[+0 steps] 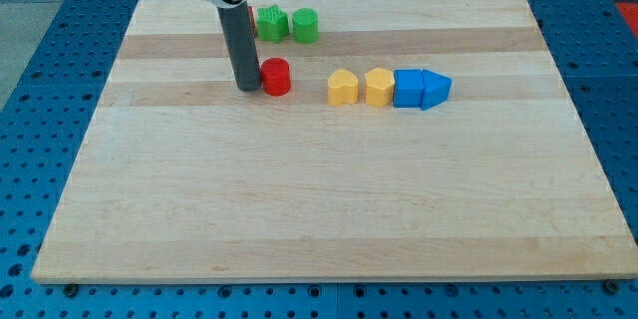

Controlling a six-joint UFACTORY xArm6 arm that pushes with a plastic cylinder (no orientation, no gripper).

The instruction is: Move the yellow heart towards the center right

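Two yellow blocks stand side by side right of the board's middle. The left one (343, 88) looks like the heart. The right one (379, 88) looks more angular and touches a blue cube (409, 89). My tip (247, 89) rests on the board left of the row, right beside the left side of a red cylinder (276, 77). The red cylinder stands between my tip and the yellow heart, with a gap between it and the heart.
A blue triangular block (438, 88) ends the row on the view's right. Two green blocks (271, 25) (306, 26) sit near the view's top, just right of the rod. The wooden board (319, 209) lies on a blue perforated table.
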